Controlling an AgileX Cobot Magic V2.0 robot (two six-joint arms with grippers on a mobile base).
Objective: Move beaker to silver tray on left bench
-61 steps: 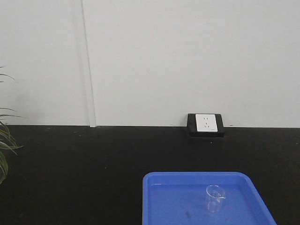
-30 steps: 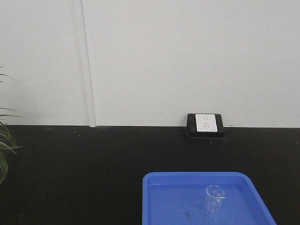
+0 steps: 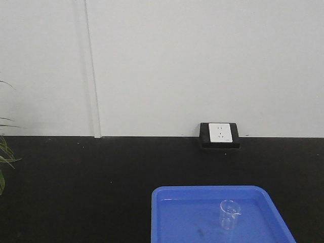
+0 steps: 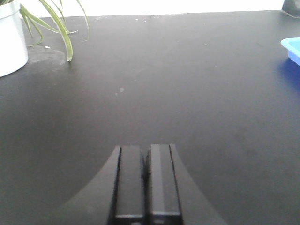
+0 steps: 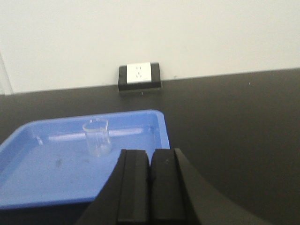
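Observation:
The small clear glass beaker (image 3: 229,214) stands upright in a bright blue tray (image 3: 177,217) on the black worktop (image 3: 76,192). In the right wrist view the beaker (image 5: 97,137) is ahead and left of my right gripper (image 5: 150,154), which is shut and empty, a short way back from the glass. My left gripper (image 4: 146,152) is shut with nothing in it, over bare black worktop (image 4: 164,84). The silver tray is out of view.
A white power socket in a black block (image 3: 219,134) sits against the white wall. A potted plant in a white pot (image 4: 11,37) stands at the far left, leaves (image 3: 4,157) reaching over the bench. The blue tray's corner (image 4: 291,49) shows at the left wrist view's right edge.
The front view has shifted slightly: socket, tray and beaker all sit a few pixels further left than before. The beaker stays put in the blue tray.

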